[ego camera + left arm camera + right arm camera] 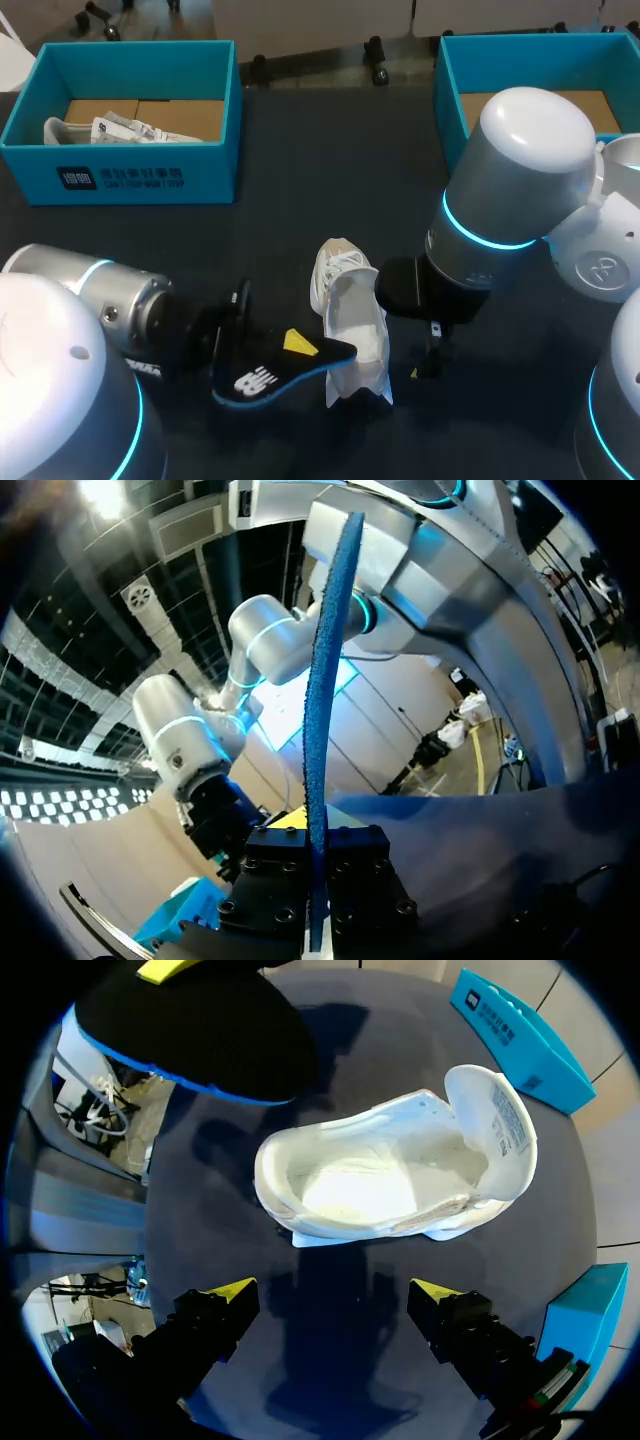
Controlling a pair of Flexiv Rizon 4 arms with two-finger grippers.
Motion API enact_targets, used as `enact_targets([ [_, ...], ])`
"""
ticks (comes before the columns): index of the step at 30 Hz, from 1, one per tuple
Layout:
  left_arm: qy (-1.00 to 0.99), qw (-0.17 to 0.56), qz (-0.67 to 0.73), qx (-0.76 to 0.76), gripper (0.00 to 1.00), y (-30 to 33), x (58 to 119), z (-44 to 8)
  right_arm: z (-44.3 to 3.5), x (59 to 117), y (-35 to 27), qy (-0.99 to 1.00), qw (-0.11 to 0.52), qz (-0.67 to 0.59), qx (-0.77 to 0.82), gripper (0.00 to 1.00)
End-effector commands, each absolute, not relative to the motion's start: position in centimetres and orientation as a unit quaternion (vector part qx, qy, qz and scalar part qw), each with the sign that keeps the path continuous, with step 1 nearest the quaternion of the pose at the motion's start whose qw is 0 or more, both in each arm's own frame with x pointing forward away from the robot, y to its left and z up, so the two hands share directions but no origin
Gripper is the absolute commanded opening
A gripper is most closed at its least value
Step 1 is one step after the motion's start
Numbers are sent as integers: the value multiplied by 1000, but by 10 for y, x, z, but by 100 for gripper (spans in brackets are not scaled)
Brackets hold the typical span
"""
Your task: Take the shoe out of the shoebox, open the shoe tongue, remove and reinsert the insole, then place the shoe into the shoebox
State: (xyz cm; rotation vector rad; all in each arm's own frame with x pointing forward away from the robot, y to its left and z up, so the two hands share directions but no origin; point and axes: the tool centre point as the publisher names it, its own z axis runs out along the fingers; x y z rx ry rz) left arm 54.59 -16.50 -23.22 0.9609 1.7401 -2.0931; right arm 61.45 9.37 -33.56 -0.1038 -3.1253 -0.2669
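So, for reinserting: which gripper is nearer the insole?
Left. The left gripper is shut on the insole; the right gripper is open beside the shoe, apart from the insole.

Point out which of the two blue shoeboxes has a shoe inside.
The far-left shoebox: a white shoe lies in it. The far-right shoebox, partly behind my right arm, shows only bare cardboard.

Head high, looking down; right wrist close over shoe (390,1175), shared; left faces upward.
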Motion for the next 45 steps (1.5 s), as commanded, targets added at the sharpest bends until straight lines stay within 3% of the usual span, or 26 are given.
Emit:
enact_targets([
  [1, 606, 151, -715, 315, 0, -175, 541, -240, -337, 614, 94, -996, 1, -86, -33, 100],
  [45, 636, 211, -692, 269, 0, -221, 563, -275, -337, 614, 94, -996, 1, -86, -33, 100],
])
